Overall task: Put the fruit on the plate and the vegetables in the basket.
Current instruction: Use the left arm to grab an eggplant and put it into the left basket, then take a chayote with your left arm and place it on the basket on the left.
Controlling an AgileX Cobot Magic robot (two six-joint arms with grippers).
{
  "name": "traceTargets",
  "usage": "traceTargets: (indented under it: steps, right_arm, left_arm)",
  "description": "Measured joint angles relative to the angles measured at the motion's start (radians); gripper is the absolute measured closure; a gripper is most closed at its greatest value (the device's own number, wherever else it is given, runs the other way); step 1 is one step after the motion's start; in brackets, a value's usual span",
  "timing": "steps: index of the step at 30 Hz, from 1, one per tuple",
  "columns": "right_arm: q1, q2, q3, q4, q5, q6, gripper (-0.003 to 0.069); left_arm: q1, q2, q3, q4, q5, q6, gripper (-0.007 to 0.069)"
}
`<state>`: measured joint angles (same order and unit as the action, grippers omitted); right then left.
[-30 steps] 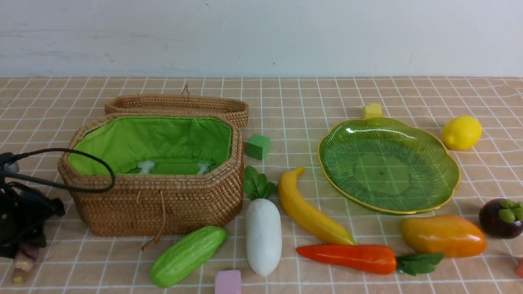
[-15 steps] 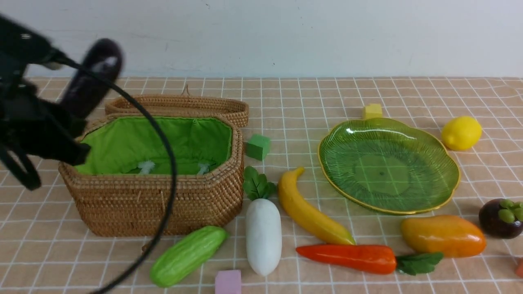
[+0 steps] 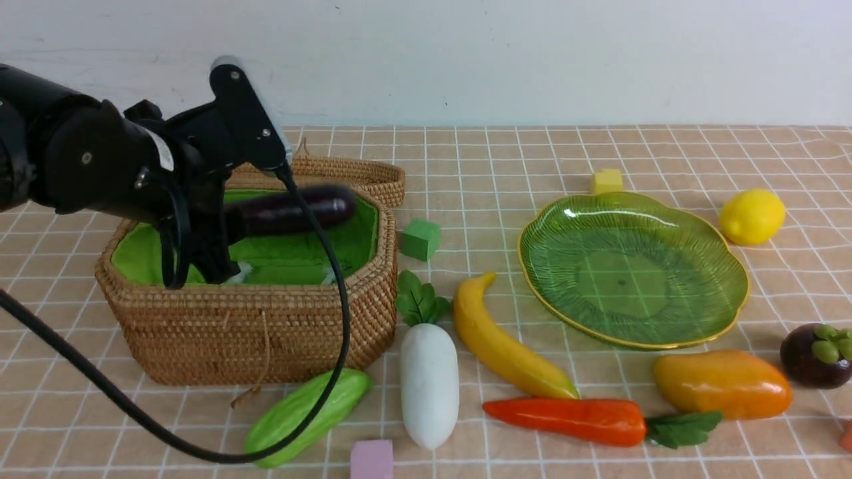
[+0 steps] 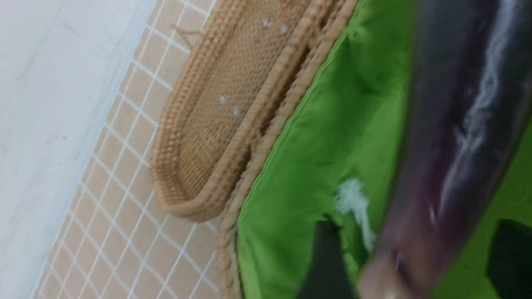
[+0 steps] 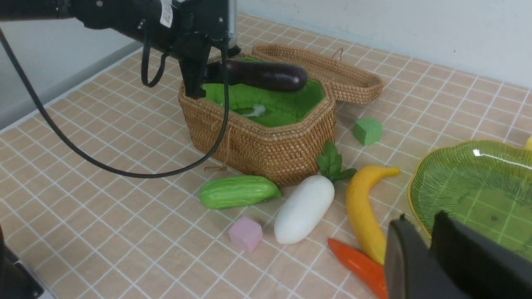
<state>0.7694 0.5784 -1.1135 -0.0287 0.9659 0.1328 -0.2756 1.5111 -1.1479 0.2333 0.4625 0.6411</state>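
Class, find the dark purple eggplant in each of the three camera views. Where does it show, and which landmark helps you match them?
Front view: eggplant left of centre, level above the open basket.
Left wrist view: eggplant close up and blurred, over the green lining.
Right wrist view: eggplant above the basket's green lining.
Shared landmark: the wicker lid lying open beside the basket.

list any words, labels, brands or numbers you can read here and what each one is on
No text is legible in any view.
White sticker on the left arm, near its wrist: it has dark printed marks, too small and blurred to read, also in the right wrist view.
Nothing else in view shows any writing, brand, number or sign.
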Motion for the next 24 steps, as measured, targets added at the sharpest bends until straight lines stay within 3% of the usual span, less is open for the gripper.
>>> traceTargets:
  steps: [2,5,8,10,11,12,16,20,23,24]
  right_arm:
    - [0.000,0.000,0.000,0.002,0.000,0.000,0.0551]
    - [0.000,0.000,0.000,0.002,0.000,0.000,0.0550]
    - [0.000,0.000,0.000,0.002,-0.001,0.001,0.0550]
    - [0.000,0.000,0.000,-0.005,-0.003,0.001,0.0550]
    - [0.000,0.000,0.000,-0.009,-0.003,0.001,0.0549]
    - [0.000,0.000,0.000,-0.009,-0.003,0.001,0.0548]
    - [0.000,0.000,0.000,-0.014,-0.003,0.001,0.0546]
    - [0.000,0.000,0.002,-0.017,-0.010,0.001,0.0543]
    - [0.000,0.000,0.018,-0.021,-0.025,-0.001,0.0540]
    - [0.000,0.000,0.025,-0.023,-0.028,-0.001,0.0540]
  left_arm:
    - [0.000,-0.008,0.000,0.025,0.022,-0.070,-0.0001]
    - [0.000,-0.042,0.000,0.007,0.094,-0.225,-0.0031]
    - [0.000,-0.099,0.000,-0.053,0.160,-0.392,-0.0002]
    - [0.000,-0.175,0.004,-0.160,0.256,-0.558,0.0109]
    - [0.000,-0.193,0.010,-0.193,0.285,-0.575,0.0160]
    - [0.000,-0.204,0.016,-0.201,0.292,-0.581,0.0173]
    - [-0.040,-0.308,0.189,-0.349,0.373,-0.504,0.0545]
    - [-0.149,-0.320,0.357,-0.399,0.321,-0.411,0.0638]
    - [-0.241,-0.299,0.447,-0.381,0.197,-0.378,0.0607]
    - [-0.260,-0.282,0.462,-0.357,0.149,-0.384,0.0552]
